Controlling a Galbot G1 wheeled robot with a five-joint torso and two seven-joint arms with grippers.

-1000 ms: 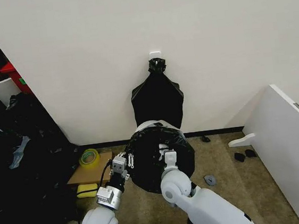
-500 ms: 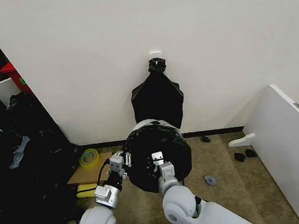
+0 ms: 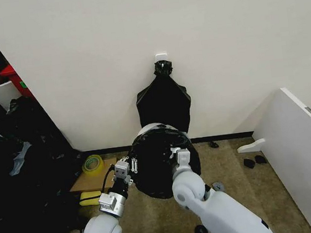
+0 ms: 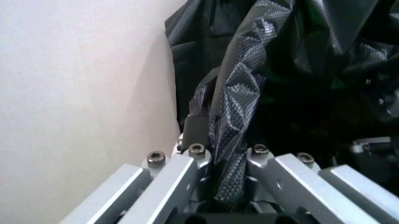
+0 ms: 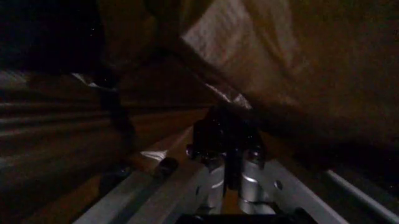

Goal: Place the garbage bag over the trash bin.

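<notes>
Left gripper (image 4: 225, 158) pinches wrinkly (glossy) garbage bag (image 4: 240, 88).

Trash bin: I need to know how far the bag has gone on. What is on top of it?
The garbage bag drapes over the trash bin, leaving a strip of white rim bare at the back. The left gripper pinches it, and the right gripper is shut inside it. The bin's inside is hidden.

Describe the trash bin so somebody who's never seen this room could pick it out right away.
Look at the foot of the cream wall, straight below the flat black bundle hanging there. The trash bin stands on the carpet with the garbage bag wrapped around it. It alone is round, a sliver of white rim showing above glossy black plastic, the left gripper at its side and the right gripper inside its mouth.
</notes>
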